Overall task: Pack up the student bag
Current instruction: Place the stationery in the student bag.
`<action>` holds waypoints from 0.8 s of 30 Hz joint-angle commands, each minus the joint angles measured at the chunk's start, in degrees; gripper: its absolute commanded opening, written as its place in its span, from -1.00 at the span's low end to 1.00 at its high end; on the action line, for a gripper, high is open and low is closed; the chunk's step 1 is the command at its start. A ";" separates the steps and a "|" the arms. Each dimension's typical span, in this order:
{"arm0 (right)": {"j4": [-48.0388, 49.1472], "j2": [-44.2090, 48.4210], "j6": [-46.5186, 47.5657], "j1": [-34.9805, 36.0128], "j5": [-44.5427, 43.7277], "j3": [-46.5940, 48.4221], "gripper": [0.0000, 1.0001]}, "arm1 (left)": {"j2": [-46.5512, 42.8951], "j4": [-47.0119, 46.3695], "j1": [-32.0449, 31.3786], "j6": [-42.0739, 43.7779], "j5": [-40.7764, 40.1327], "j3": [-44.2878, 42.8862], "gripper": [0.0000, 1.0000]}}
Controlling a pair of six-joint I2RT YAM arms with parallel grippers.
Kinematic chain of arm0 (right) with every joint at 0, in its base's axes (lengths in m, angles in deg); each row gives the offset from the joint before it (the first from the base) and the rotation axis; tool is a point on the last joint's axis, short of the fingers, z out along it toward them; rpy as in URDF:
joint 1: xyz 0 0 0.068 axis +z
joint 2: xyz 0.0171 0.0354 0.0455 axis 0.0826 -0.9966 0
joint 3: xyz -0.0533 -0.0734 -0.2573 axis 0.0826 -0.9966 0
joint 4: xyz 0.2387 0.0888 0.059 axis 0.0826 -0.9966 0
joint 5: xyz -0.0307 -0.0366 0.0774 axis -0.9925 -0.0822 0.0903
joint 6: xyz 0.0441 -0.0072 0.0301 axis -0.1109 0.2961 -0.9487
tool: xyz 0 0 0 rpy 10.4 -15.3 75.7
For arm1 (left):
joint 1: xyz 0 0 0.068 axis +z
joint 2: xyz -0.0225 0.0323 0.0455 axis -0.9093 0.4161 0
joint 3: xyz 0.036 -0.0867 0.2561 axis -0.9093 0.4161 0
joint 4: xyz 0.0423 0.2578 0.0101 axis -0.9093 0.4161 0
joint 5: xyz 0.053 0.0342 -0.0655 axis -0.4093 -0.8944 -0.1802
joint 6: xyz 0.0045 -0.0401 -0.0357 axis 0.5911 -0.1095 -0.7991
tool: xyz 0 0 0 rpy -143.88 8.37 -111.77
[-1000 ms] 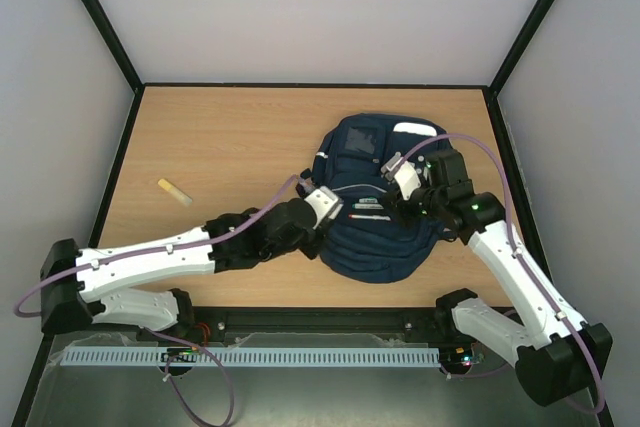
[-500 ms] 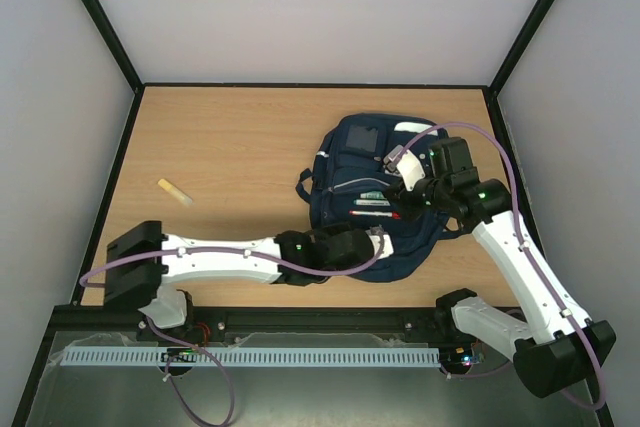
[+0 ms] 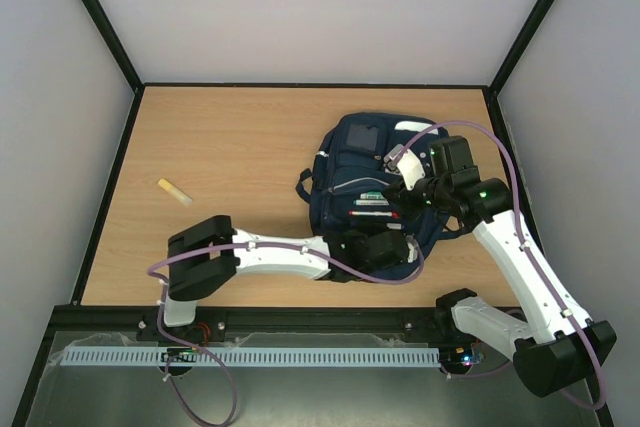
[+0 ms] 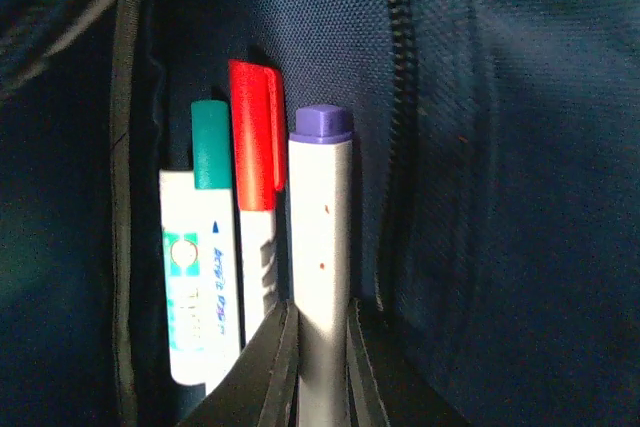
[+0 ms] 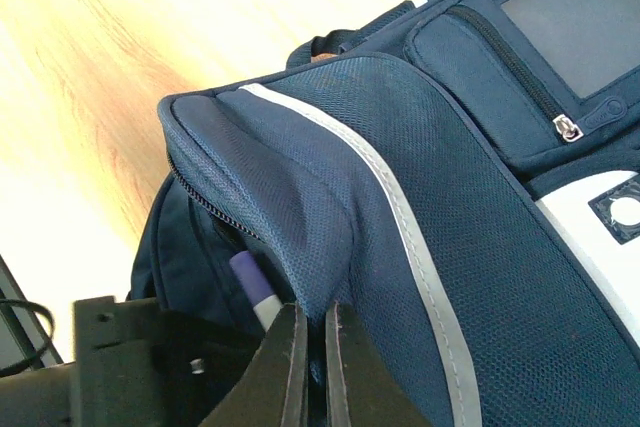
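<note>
The student bag [image 3: 365,147] lies flat on the right half of the table, navy with white stripes. My right gripper [image 5: 315,312] is shut on the edge of its front pocket flap [image 5: 330,217] and holds the pocket open. My left gripper [image 4: 322,312] is inside that pocket, shut on a white marker with a purple cap [image 4: 320,227]. A red-capped marker [image 4: 255,167] and a green-capped marker [image 4: 205,247] lie side by side just left of it. From above, the left gripper [image 3: 395,244] meets the bag's near edge, with the right gripper [image 3: 400,197] just beyond it.
A small yellow block [image 3: 174,191] lies alone on the left of the wooden table [image 3: 230,137]. Black frame rails and pale walls enclose the table. The left arm [image 3: 280,255] stretches along the near edge towards the bag.
The left arm has swung right along the near edge, carrying its gripper from the bag's left side to its near side and into the pocket. The right gripper rose slightly with the flap.
</note>
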 commanded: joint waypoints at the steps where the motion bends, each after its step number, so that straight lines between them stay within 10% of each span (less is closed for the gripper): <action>1: 1.48 1.24 -1.88 -0.01 5.23 3.23 -0.98 | 3.79 -2.13 3.09 5.85 -0.75 -2.91 -0.94; 12: 1.33 1.64 -2.14 -0.01 5.70 2.55 -0.98 | 7.64 -3.77 9.08 9.32 0.12 -5.11 -0.61; 24: 2.23 1.38 -1.73 0.04 4.85 2.18 -0.98 | -1.29 -2.98 2.20 5.62 -4.16 0.27 -0.32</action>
